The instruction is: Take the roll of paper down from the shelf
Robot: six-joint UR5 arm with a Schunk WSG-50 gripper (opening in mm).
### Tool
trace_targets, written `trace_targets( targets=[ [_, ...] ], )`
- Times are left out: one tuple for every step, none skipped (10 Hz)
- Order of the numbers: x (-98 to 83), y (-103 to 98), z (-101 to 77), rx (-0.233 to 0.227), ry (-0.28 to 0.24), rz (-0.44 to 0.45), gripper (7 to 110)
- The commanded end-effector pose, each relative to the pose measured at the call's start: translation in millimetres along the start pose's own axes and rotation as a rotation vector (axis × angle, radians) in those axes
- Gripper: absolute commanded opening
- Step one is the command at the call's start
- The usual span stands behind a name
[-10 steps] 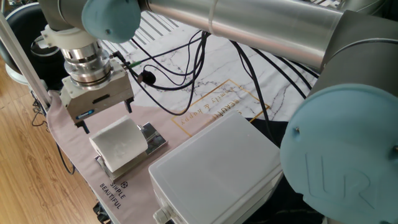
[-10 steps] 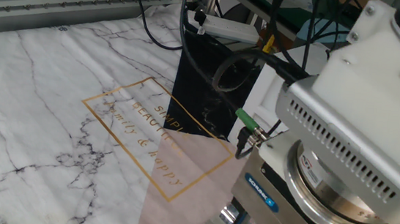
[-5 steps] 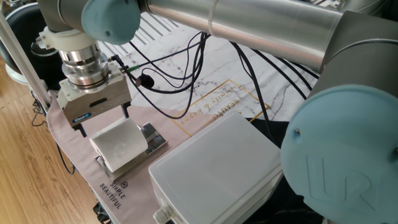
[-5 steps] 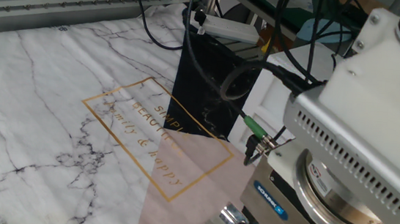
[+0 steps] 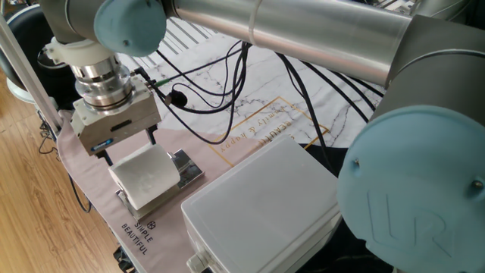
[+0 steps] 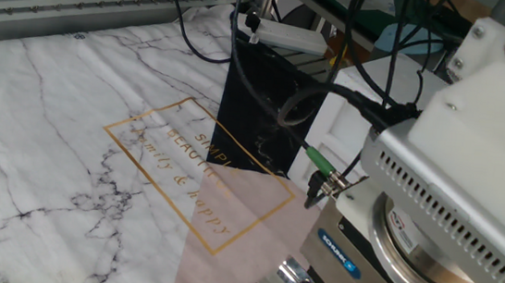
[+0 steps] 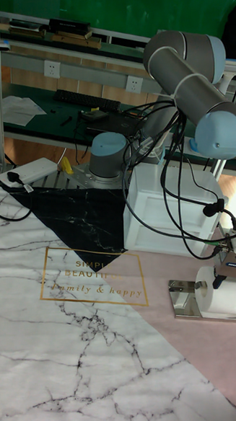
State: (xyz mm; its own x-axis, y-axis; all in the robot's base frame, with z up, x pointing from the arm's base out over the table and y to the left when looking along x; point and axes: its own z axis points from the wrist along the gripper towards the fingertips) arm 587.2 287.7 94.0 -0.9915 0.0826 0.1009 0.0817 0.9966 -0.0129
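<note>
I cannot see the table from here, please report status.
Claw open, beside the roll of paper. Roll on the shelf, not gripped yet. White box close beside.

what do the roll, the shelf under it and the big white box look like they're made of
The roll: soft white paper, matte, with a small hollow core at its end.
The shelf: polished metal, probably chrome, judging by its mirror-like reflections.
The big white box: likely plastic, smooth and slightly glossy, with a moulded lid rim.

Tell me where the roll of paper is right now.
The roll of paper sits on the chrome shelf at the right edge of the tall fixed view, on the pink cloth, next to the gripper, beside the white plastic box.
</note>
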Motion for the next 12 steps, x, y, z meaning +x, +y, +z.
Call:
trace_targets(
  targets=[
    [-6.5,-10,-9.0,0.003,-0.005,-0.03,88],
    [-9.3,-17,-8.2,0.035,-0.013,-0.04,88],
    [-14.8,-26,-7.0,0.058,-0.017,-0.057,88],
    [-17.5,-32,-6.9,0.052,-0.007,-0.063,88],
    [-17.4,-32,-6.8,0.055,-0.012,-0.072,88],
    [-14.7,-26,-5.1,0.056,-0.02,-0.062,88],
    [-12.9,-23,-4.7,0.046,-0.015,-0.059,88],
    [-14.2,-21,-5.3,0.029,-0.013,-0.047,88],
    [-18.0,-17,-7.0,-0.004,-0.019,-0.033,88],
    [-18.4,-18,-7.3,-0.002,-0.02,-0.03,88],
    [-16.5,-22,-7.3,0.015,-0.013,-0.013,88],
    [-11.1,-33,-7.7,0.058,0.009,-0.022,88]
  ],
)
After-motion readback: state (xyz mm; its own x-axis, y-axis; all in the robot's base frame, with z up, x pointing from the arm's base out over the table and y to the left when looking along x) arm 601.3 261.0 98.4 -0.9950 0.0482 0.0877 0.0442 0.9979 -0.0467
